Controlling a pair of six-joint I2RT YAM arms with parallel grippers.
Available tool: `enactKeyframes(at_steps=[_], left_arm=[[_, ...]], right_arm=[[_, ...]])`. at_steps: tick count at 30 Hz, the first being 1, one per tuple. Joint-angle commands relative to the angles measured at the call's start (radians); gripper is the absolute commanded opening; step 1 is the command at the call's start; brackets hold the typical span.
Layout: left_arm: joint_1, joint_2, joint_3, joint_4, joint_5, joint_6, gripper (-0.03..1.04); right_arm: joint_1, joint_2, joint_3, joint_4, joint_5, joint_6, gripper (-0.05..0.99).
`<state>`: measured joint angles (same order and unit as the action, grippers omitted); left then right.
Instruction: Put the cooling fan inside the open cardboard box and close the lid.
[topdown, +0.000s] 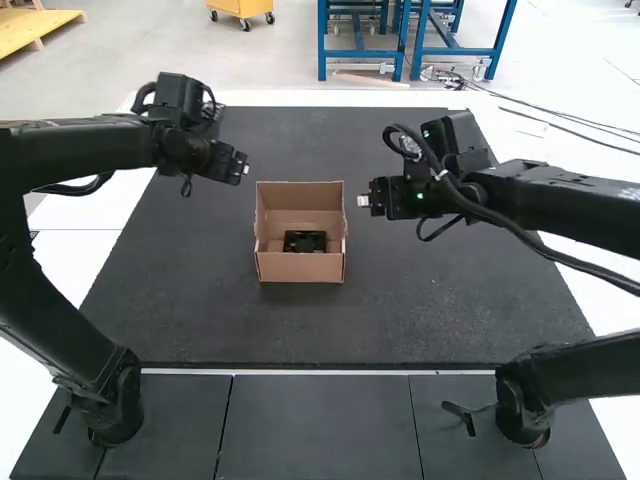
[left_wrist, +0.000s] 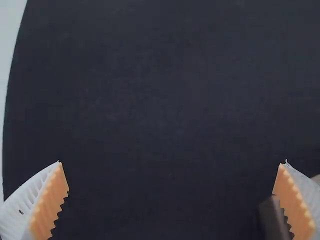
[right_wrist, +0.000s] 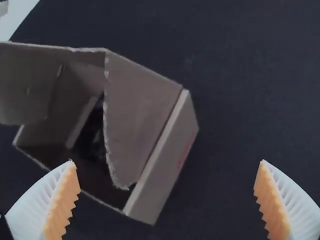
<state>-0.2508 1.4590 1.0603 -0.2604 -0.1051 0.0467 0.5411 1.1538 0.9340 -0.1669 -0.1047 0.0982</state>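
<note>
The cooling fan (topdown: 304, 241) lies already on the bottom of the cardboard box (topdown: 300, 268), which stands in the middle of the black mat (topdown: 180, 290) on the bench. So we judge that the step in hand is to close the lid (topdown: 300, 197); it stands upright at the far side of the box.

The left end effector (topdown: 240, 167) hangs beside the far left corner of the box, apart from it. Its fingers are wide open and hold nothing. The right end effector (topdown: 362, 200) hangs just beside the right wall, also wide open and empty.

To do it well, we would bring one end effector behind the lid and push its upper edge forward and down, slowly. In the right wrist view one flap (right_wrist: 135, 125) leans inward with a torn edge. We should tuck it under first, so the lid does not catch on it. The box looks light and could slide, so the other end effector should steady a wall.
</note>
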Motion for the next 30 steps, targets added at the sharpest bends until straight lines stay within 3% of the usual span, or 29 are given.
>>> enactKeyframes(at_steps=[1, 8, 24, 30], left_arm=[[-0.067, 0.027, 0.044, 0.009, -0.001, 0.016, 0.97], [-0.128, 0.044, 0.047, 0.047, -0.001, 0.018, 0.97], [-0.125, 0.04, 0.041, -0.031, 0.004, 0.042, 0.97], [-0.13, 0.04, -0.029, -0.056, 0.016, 0.036, 0.97]], right_arm=[[-0.009, -0.042, 0.011, -0.043, 0.028, -0.127, 0.79], [-0.012, -0.045, 0.045, -0.164, 0.023, -0.152, 0.81], [-0.032, -0.034, 0.06, -0.183, 0.007, -0.152, 0.81], [-0.032, -0.029, 0.057, -0.183, 0.0, -0.152, 0.81]])
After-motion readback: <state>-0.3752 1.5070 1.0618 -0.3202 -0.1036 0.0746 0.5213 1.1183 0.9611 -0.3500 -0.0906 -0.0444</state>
